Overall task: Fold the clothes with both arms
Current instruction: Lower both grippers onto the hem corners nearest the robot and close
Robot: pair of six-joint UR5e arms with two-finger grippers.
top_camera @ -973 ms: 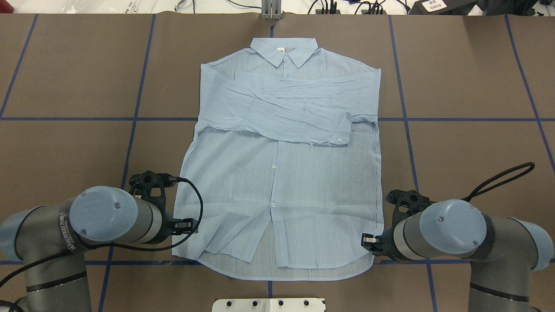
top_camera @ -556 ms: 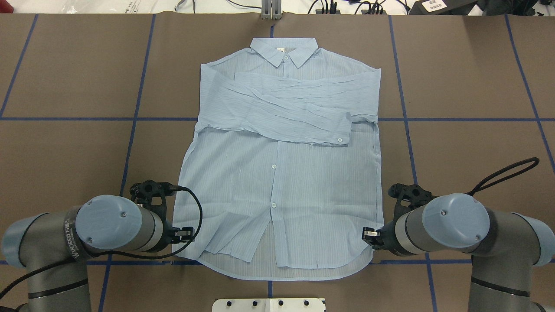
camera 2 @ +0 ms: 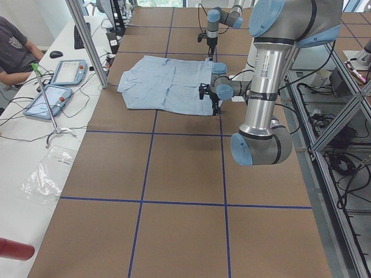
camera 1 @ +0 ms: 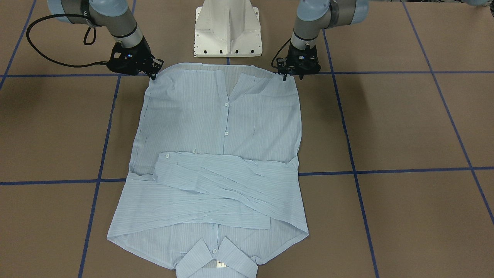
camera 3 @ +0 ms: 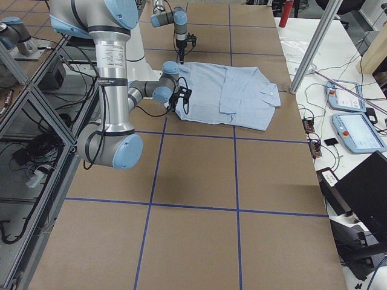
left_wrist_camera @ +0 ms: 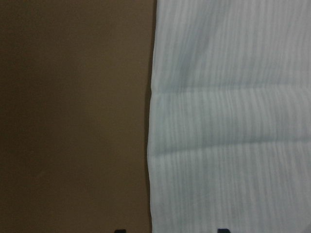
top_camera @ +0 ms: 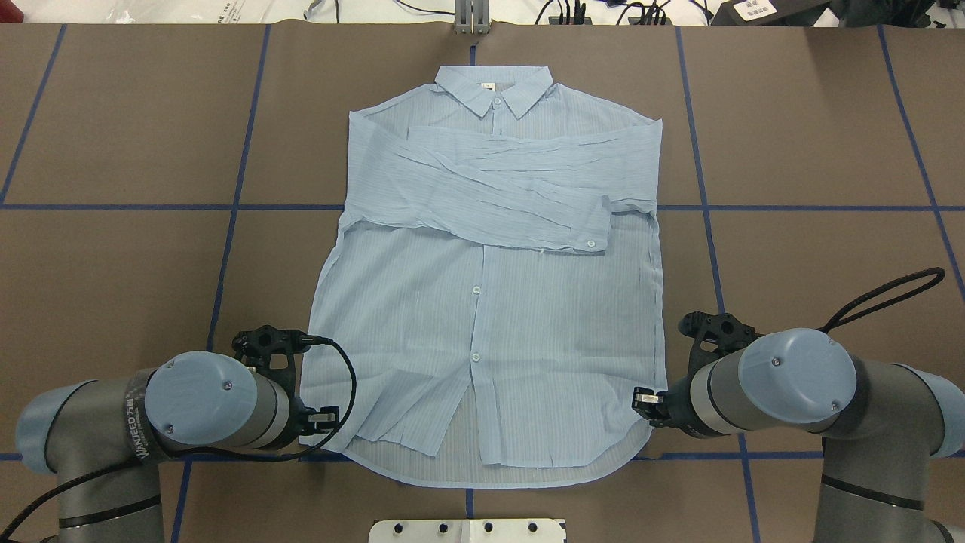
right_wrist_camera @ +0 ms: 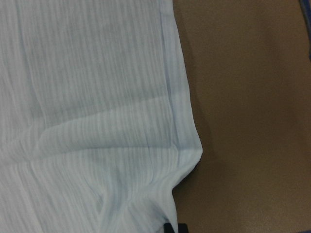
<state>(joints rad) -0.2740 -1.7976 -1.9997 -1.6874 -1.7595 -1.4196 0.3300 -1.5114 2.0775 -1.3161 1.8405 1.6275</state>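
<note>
The light-blue pinstriped shirt lies flat on the table, collar at the far side and both sleeves folded across the chest. My left gripper is at the near left hem corner. Its fingertips are open and straddle the shirt's edge. My right gripper is at the near right hem corner. In the right wrist view the gripper looks shut, with the puckered cloth drawn into it. The front-facing view shows the left gripper and the right gripper at those hem corners.
Brown table cover with blue tape grid lines around the shirt. The white base pedestal stands just behind the hem. A person sits at a side desk with tablets. Black cables loop off both wrists.
The left arm has slid toward the robot along the shirt's left edge, down to the hem corner. The right arm has shifted slightly away and outward at the right hem corner.
</note>
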